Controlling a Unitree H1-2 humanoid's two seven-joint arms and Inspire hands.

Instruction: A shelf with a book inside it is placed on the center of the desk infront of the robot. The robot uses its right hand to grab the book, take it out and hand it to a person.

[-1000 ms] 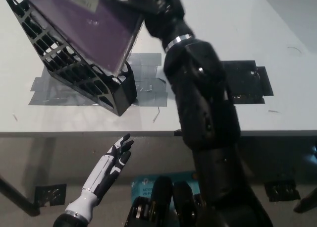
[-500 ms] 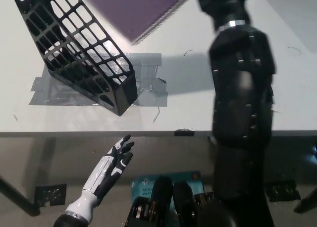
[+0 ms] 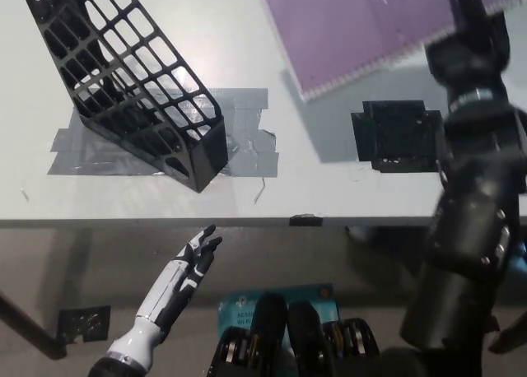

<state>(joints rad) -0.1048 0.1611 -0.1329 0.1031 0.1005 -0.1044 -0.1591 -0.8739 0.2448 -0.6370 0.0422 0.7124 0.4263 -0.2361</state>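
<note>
The black wire shelf stands empty on grey tape at the desk's left centre, its open end toward the upper left. A purple book hangs above the desk at the top right, held flat. My black right hand is shut on the book's near edge, the arm rising from the bottom right. My white left hand rests open below the desk's front edge at the lower left.
A black square patch lies on the white desk under the book's shadow. Grey tape strips surround the shelf's base. The desk's front edge runs across the middle of the picture.
My right arm has swung right, carrying the purple book out of the shelf and over to the desk's right side. The shelf now stands empty. My left hand has stayed put.
</note>
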